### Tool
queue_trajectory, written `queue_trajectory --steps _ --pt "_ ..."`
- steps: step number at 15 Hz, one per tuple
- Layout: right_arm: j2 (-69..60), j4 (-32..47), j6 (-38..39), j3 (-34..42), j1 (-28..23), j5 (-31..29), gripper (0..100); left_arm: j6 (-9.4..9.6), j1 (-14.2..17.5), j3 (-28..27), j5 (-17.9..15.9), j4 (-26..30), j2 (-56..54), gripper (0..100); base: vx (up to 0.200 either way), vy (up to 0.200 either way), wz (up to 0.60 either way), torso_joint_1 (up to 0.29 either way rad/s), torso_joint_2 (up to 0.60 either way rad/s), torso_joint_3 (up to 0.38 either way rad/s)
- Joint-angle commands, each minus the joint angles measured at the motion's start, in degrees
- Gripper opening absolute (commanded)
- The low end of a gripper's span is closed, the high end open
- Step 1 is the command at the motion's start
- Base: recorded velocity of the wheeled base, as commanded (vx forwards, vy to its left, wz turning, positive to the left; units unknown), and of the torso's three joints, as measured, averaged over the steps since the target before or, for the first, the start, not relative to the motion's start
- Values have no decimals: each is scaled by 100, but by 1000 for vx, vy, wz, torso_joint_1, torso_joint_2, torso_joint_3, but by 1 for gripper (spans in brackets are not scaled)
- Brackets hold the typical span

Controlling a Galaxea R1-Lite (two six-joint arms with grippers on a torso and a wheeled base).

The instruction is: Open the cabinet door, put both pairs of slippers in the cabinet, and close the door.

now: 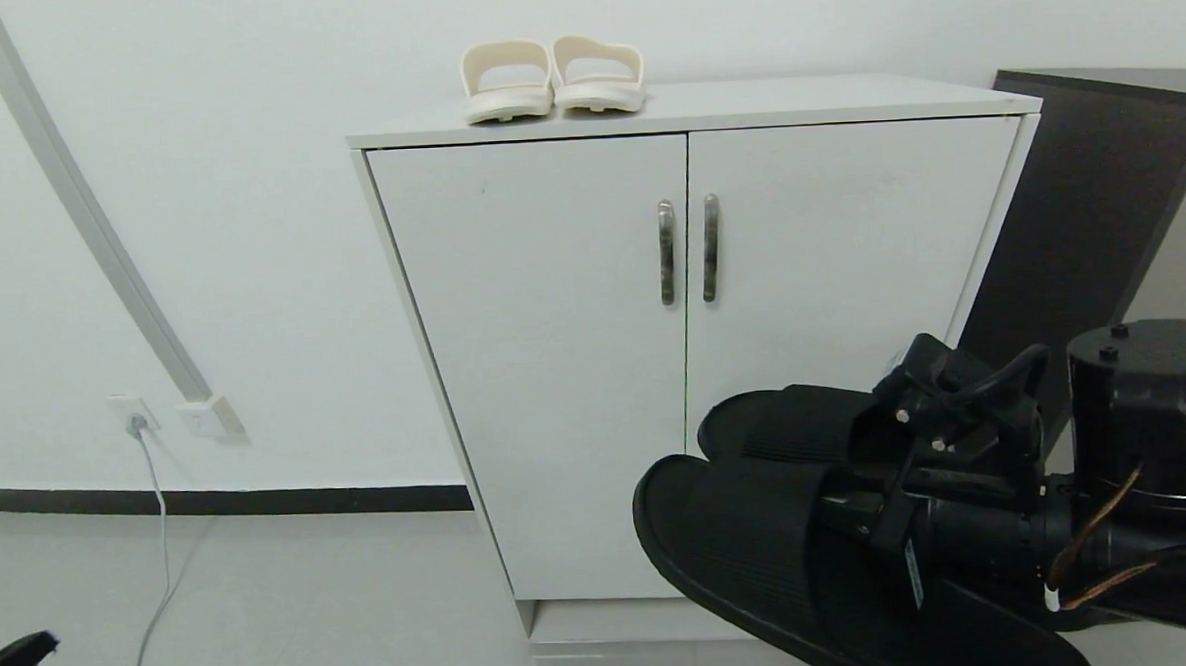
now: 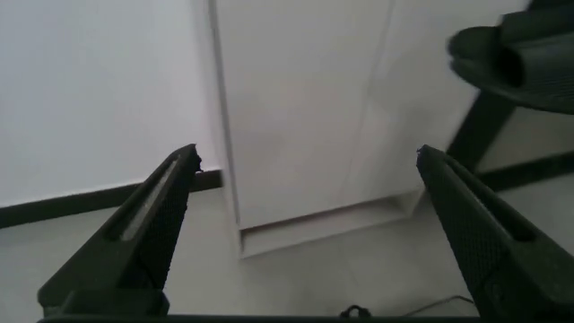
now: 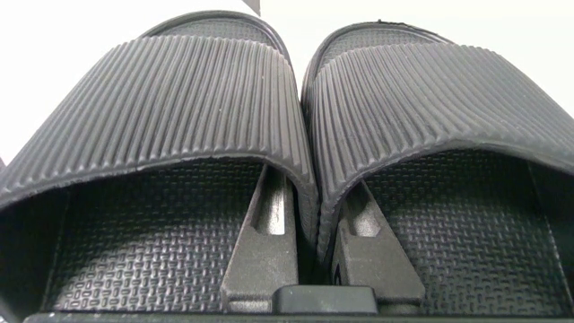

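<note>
R gripper (image 3: 312,184) is clamped on the black slippers (image 3: 206,108). One of its fingers (image 3: 265,242) sits inside each shoe, under the strap, and the two pinch the adjoining inner side walls together. Straps are broad rubbery arches w/ fine lengthwise ribs; footbeds are matte w/ small diamond-grid texture. In head view the R gripper (image 1: 919,459) holds the pair (image 1: 752,536) flat, side by side, soles down, toes twd the cabinet (image 1: 432,310), in front of its lower right part.

L gripper (image 2: 307,154) is spread wide w/ nothing between the fingers (image 2: 166,211), which are dark, wedge-shaped w/ a textured pad. It's low, facing the cabinet base (image 2: 323,224) and floor (image 2: 296,278).

Cabinet is white, smooth laminate, boxy, w/ a recessed plinth. Both doors (image 1: 545,375) are shut, and two slim vertical metal handles (image 1: 667,252) flank the centre seam. Cream slippers (image 1: 552,80) are on top, left of centre, side by side & just touching; smooth moulded foam, thick straps.

White wall (image 1: 199,240) w/ socket (image 1: 134,413) & grey cable (image 1: 157,552); dark panel (image 1: 1088,201) just right of cabinet.
</note>
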Motion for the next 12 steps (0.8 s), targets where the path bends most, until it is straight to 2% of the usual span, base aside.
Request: queue_trajectory --steps 1,3,4,5,6,7,8,10,12 --pt "7 -7 -2 12 2 2 0 -3 -465 -430 -352 -469 1474 100 0 0 0 0 0 0" --pt "16 -7 -2 12 2 2 0 32 -922 -905 -335 -566 2019 100 0 0 0 0 0 0" --pt "24 -7 -2 12 2 10 0 84 -1248 -1160 -326 -689 2300 100 0 0 0 0 0 0" --pt "33 -7 -2 38 2 19 0 76 -1670 -1467 -238 -874 2704 100 0 0 0 0 0 0" --pt "24 -7 -2 38 2 19 0 58 -1916 -1669 -45 -1067 3082 100 0 0 0 0 0 0" --pt "16 -7 -2 38 2 19 0 40 -2223 -1801 78 -1392 3530 100 0 0 0 0 0 0" --pt "16 -7 -2 47 2 19 0 5 -2337 -1819 131 -1612 3724 100 0 0 0 0 0 0" --pt "-11 -7 -2 91 2 10 0 -223 -2856 -1968 386 -2807 4638 100 0 0 0 0 0 0" --pt "-2 -7 7 91 2 10 0 -337 -3067 -2214 474 -3273 5156 100 0 0 0 0 0 0"
